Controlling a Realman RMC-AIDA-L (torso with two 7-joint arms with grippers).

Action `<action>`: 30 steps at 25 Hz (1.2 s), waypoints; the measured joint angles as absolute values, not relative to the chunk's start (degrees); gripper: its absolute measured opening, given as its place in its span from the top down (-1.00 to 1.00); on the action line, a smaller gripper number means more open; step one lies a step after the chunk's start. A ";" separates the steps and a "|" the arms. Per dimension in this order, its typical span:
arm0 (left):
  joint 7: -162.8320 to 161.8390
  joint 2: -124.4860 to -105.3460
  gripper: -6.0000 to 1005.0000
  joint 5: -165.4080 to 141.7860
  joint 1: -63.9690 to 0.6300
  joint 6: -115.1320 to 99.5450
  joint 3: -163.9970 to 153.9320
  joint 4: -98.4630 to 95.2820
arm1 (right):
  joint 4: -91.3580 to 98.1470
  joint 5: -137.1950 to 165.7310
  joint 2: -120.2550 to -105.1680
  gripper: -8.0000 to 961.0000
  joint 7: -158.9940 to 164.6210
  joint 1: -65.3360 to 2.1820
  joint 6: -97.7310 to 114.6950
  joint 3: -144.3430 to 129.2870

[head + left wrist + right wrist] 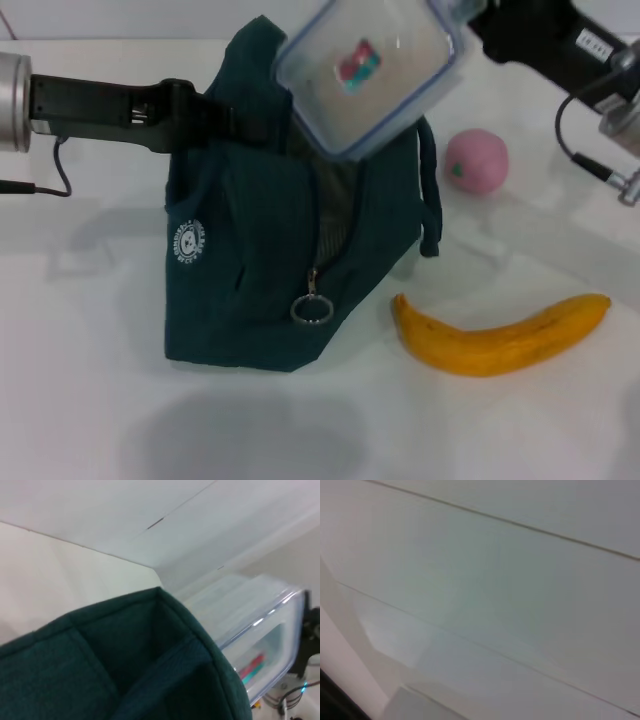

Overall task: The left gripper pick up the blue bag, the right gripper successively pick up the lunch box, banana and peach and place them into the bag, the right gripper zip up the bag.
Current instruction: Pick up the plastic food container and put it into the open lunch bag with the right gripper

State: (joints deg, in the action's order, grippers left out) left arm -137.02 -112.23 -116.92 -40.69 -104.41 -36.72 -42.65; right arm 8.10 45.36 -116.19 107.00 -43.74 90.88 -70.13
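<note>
In the head view, the blue bag [270,270] stands on the white table [80,400] at centre frame, its ring zipper pull [311,309] hanging on the front and a small white round logo [187,243] on its left face. The left gripper [215,118] reaches in from the upper left and is clamped on the bag's upper left edge. The lunch box [372,72] hangs tilted in the upper middle, lid toward the camera, directly over the bag's open top (label showing red and teal). The right gripper [478,25] holds it at its upper right corner. The peach [476,160] sits right of the bag, apart from it; the banana [500,334] lies at lower right.

In the left wrist view, the bag's dark fabric rim [150,645] fills the lower frame, with the lunch box [260,640] at the right edge, close beside it.

The right wrist view shows only pale flat surfaces.
</note>
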 joint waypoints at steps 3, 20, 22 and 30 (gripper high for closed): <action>-137.02 -112.25 0.93 -116.62 -40.59 -104.41 -36.63 -42.45 | 8.43 45.38 -116.19 0.66 106.56 -43.03 89.14 -72.54; -136.81 -112.67 0.93 -115.86 -39.97 -104.41 -36.89 -41.27 | 14.58 44.61 -116.19 0.63 105.98 -42.89 73.18 -86.85; -136.62 -112.59 0.93 -115.89 -39.75 -104.41 -36.79 -41.22 | 15.54 43.88 -116.19 0.62 105.11 -42.20 73.03 -86.83; -136.44 -112.21 0.93 -115.92 -38.72 -103.40 -36.46 -41.22 | 18.58 40.34 -116.19 0.51 100.68 -38.64 74.96 -86.75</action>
State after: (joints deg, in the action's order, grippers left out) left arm -136.44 -112.21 -115.92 -38.72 -103.40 -36.46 -41.22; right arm 18.58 40.34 -116.19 100.68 -38.64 74.96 -86.75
